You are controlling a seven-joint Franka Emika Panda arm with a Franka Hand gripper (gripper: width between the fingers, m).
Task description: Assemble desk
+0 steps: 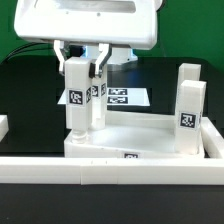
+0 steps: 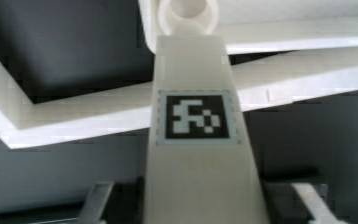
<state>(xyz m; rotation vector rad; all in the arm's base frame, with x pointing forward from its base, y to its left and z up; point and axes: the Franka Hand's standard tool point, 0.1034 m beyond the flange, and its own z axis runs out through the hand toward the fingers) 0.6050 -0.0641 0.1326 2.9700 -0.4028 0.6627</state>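
While the arm hangs over the scene from above, its gripper [image 1: 82, 62] is closed on a white leg [image 1: 76, 95] — the two fingers [image 1: 100, 66] sit on either side of the post's upper part, seen in the exterior view. That leg is held upright just above the tabletop [image 1: 140, 140], at the corner toward the exterior view's left, and a black-and-white tag [image 1: 76, 97] shows on its front face. Just beside it, slightly behind, a second leg [image 1: 96, 95] stands upright on the slab, with its own tag. Toward the exterior view's right, two more legs rise: a nearer one [image 1: 189, 118] with a tag on its front, and a farther one [image 1: 188, 75] behind it. The tabletop lies flat on the black counter [image 1: 25, 90], its rim raised around the edge, pressed close behind a long white bar [image 1: 110, 170] that runs across the foreground. Behind the legs, the marker board [image 1: 128, 97] lies flat on the counter. In the wrist view the held leg [image 2: 197, 140] fills the middle — its tag [image 2: 197, 115] faces the camera — with the tabletop's white rim [image 2: 87, 105] below it and the dark counter [image 2: 51, 40] beyond. The leg's foot is not yet seated in the slab.
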